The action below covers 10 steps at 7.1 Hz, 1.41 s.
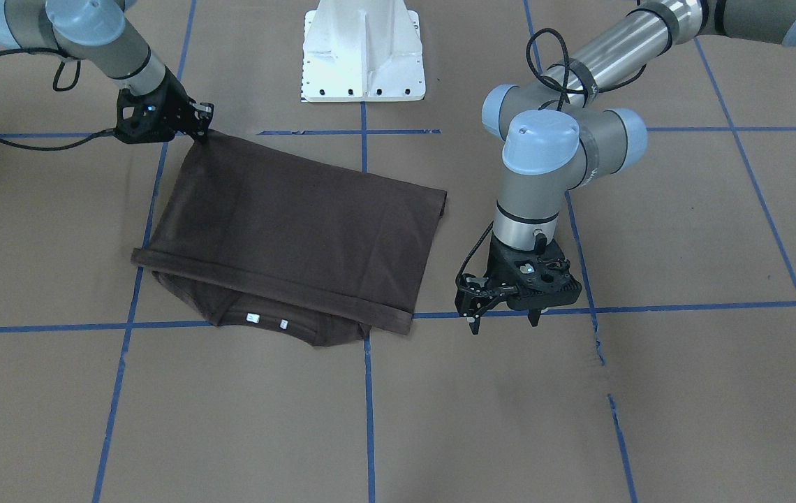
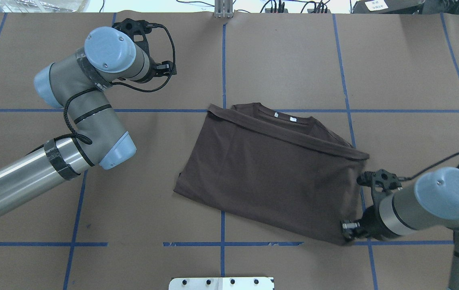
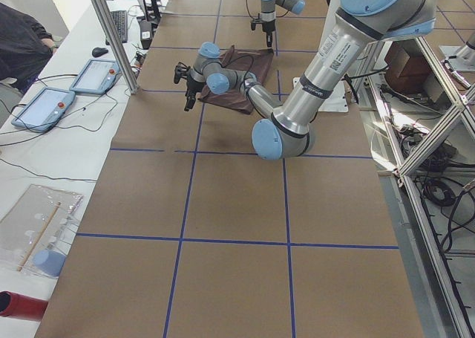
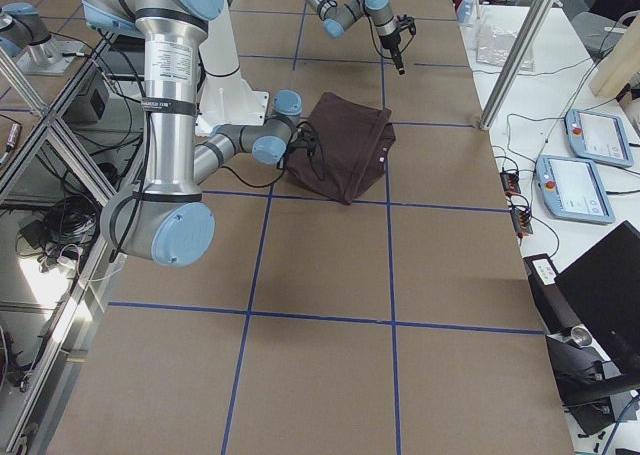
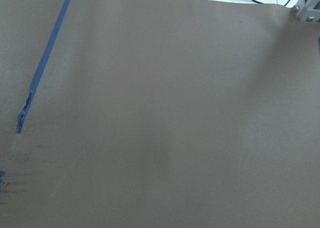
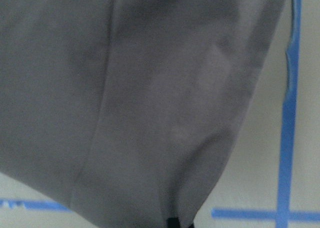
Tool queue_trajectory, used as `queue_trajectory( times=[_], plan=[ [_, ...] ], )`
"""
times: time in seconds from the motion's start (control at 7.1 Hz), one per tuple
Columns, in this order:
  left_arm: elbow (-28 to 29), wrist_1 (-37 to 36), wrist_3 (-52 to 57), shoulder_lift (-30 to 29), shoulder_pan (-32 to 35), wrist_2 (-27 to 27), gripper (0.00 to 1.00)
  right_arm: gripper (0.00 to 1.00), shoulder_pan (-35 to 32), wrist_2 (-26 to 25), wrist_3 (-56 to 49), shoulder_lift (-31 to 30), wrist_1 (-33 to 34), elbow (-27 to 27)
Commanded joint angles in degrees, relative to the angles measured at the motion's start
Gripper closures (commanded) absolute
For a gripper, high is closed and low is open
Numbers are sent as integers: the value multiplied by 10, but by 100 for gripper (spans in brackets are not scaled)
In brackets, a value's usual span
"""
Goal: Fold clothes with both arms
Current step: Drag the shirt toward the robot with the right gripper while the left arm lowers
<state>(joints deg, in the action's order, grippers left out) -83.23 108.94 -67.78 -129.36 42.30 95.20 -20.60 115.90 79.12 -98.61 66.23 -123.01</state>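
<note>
We see the dark brown T-shirt [image 1: 293, 230] lying on the table [image 1: 649, 419] just out from the white pedestal [image 1: 363, 52], on the side away from the robot and shifted a little toward the robot's right of it. It is folded in half. The hem layer has been brought over to the edge farthest from the pedestal, where it ends in a straight band. The ribbed collar [image 2: 262, 106] and two white neck labels [image 1: 253, 318] peek out beyond that band. The cloth sits skewed to the blue tape [image 1: 369, 419] lines that grid the brown table cover.

The right gripper [image 1: 200, 134] is at the shirt corner nearest the pedestal on the robot's right side. Its fingers are closed on the fabric, which draws up to a point between them. The right wrist view is filled with brown cloth hanging in soft creases.

The left gripper [image 1: 503, 323] is farther from the pedestal, on the robot's left of it, beside the shirt's far corner and clear of the cloth. Its fingers point down and stand well apart with nothing between them. The tips do not touch the table. The left wrist view shows only bare brown cover and a strip of tape.
</note>
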Motion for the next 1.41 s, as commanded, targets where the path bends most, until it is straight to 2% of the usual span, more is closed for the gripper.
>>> queue_trajectory(
  times=[0.0, 0.14, 0.42, 0.56, 0.7, 0.85, 0.99, 1.27],
  plan=[
    [-25, 1, -2, 10, -13, 2, 0, 1, 76, 13, 17, -84, -4, -77],
    [-39, 0, -2, 23, -20, 25, 0, 0, 73, 10, 17, -77, -8, -83],
    [-145, -6, -107, 88, -68, 96, 0, 0, -3, 15, 18, -28, -14, -81],
    [-187, -7, -224, 113, -129, 91, 0, 0, -41, 20, 18, -8, -14, -79],
    [-212, -26, -307, 117, -196, 58, 0, 0, -83, 25, 17, 9, -14, -78],
    [-212, -46, -386, 109, -266, 20, 2, 0, -107, 25, 17, 23, -14, -77],
    [-203, -46, -427, 104, -299, 6, 6, 0, -116, 22, 18, 37, -13, -73],
    [-191, -46, -435, 96, -298, -11, 14, 0, -124, 22, 17, 39, -13, -71]
  ],
)
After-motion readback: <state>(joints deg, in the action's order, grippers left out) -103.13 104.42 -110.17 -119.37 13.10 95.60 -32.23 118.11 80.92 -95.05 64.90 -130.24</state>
